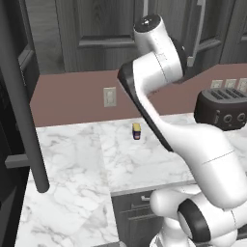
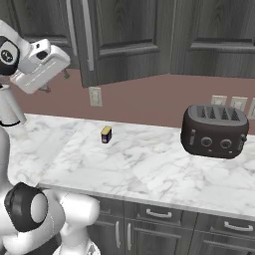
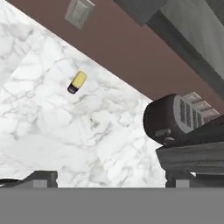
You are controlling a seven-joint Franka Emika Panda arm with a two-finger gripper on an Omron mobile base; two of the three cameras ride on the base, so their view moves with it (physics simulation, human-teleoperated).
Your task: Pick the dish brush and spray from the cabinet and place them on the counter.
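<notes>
Holding my gripper open and empty above the counter, small yellow-and-dark block left of toaster.

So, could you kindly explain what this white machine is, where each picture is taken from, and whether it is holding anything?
It is a white robot arm on a drivable base in a rendered kitchen. Two pictures come from cameras on the base, behind the arm to its left and right; the third looks along its gripper, whose two dark fingertips rise far apart at the bottom edge. They stand open with nothing between them, so nothing is held. On the white marble counter sit a dark toaster and a small yellow-and-dark block. Behind is a reddish wall with an outlet, and above it the dark grey cabinet, one door ajar. No brush or spray bottle can be made out on the counter.
</notes>
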